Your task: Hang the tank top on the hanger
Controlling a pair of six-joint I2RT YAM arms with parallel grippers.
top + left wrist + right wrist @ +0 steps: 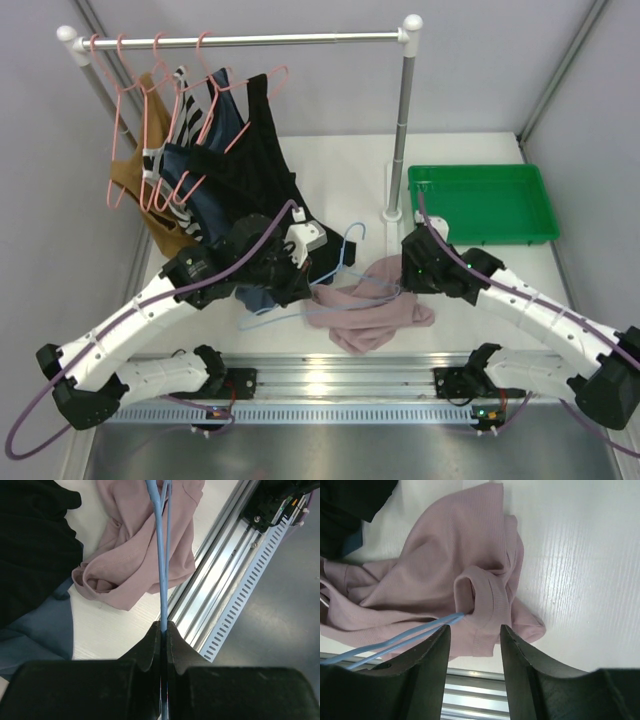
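The pink tank top (370,310) lay in a soft heap on the white counter (340,180), near the front edge and between the two arms. It was all crumpled, with one arm hole turned up.

The left hand (164,625) was pinched tight on the thin blue hanger (159,555). Its two fingers were pressed together with the wire between them. From there the hanger reached out over the tank top, and part of it lay on the pink cloth. In the right wrist view, one end of the blue wire showed in full over the tank top, just by the arm hole.

The right hand (474,645) was right above the tank top. Its fingers stood apart, with a gap between them. A strip of the pink edge showed in that gap, but the fingers were not squeezing it.

Behind the arms a silver rail (240,40) held some pink hangers (130,120), a black top (260,150) and other clothes. The black top hung down to the counter beside the left arm. A green tray (480,205) sat on the counter at the back right
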